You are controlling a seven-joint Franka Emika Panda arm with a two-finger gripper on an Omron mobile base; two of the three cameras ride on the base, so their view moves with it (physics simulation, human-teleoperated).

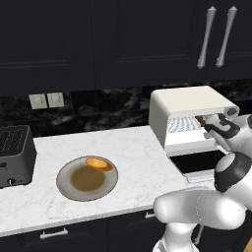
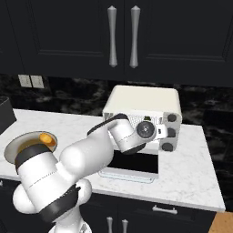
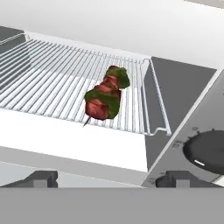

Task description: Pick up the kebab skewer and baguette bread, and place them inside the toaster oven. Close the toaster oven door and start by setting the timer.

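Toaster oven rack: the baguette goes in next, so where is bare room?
The wire rack is bare left of the kebab skewer, out to the left wall. It is crowded on the right, between skewer and the oven's right wall.

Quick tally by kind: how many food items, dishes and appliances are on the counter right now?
Food items: 2, kebab skewer and baguette bread
Dishes: 1, plate
Appliances: 2, toaster oven and slot toaster
Total: 5
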